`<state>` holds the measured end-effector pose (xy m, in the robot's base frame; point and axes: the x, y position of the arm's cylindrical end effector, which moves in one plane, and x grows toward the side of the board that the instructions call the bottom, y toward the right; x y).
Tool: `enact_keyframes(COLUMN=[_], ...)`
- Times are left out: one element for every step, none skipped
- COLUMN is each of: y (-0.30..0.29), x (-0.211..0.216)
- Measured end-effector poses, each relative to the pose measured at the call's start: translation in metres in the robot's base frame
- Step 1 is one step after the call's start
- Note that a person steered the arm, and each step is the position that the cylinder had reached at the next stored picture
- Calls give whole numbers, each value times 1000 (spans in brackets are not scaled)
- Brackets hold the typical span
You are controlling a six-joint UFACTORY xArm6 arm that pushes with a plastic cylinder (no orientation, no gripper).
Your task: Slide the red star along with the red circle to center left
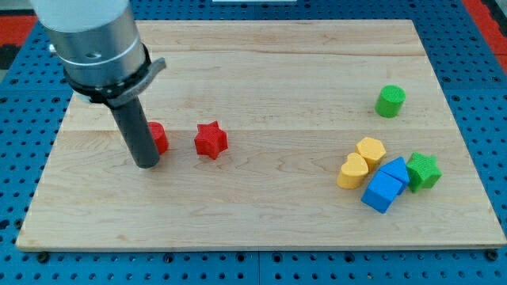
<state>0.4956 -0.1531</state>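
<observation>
The red star (211,140) lies on the wooden board (261,214) left of the middle. The red circle (159,137) lies to its left, partly hidden behind my rod. My tip (146,164) rests on the board just at the lower left of the red circle, touching or almost touching it. The red star is a short gap to the right of the red circle and apart from my tip.
At the view's right a green cylinder (390,101) stands alone. Below it is a cluster: a yellow hexagon-like block (371,150), a yellow heart-like block (352,171), two blue blocks (394,169) (381,193) and a green star (424,170).
</observation>
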Motion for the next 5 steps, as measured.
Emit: enact_keyframes(y=[-1, 0, 0, 10, 67], x=[-13, -26, -25, 22, 32])
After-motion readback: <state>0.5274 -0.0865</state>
